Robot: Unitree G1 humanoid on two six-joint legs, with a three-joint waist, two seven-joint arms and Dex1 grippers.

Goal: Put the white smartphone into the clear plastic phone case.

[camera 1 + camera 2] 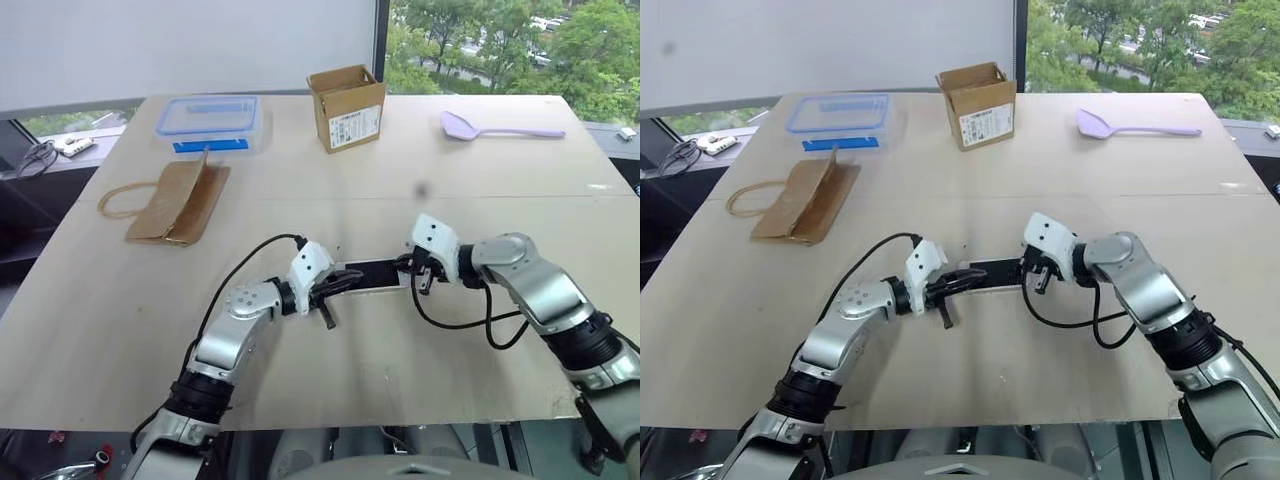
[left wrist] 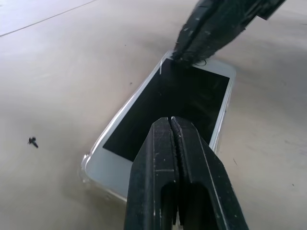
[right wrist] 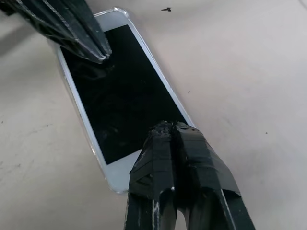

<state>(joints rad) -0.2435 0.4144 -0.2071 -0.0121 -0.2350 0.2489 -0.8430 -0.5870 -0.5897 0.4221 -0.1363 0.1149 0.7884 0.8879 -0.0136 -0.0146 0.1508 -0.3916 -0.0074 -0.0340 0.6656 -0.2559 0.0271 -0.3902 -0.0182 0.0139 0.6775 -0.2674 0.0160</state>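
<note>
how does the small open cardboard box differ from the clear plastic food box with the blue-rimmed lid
The small open cardboard box is brown and opaque; the clear plastic food box with the blue-rimmed lid is see-through. The cardboard box stands tall with its flaps open, while the food box is low, flat and lidded. The cardboard box carries a white label on its side; the food box has a blue strip along its near side. Both sit at the table's far side.

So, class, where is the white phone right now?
The phone lies flat on the table, near its front middle, between the left gripper and the right gripper.
</note>
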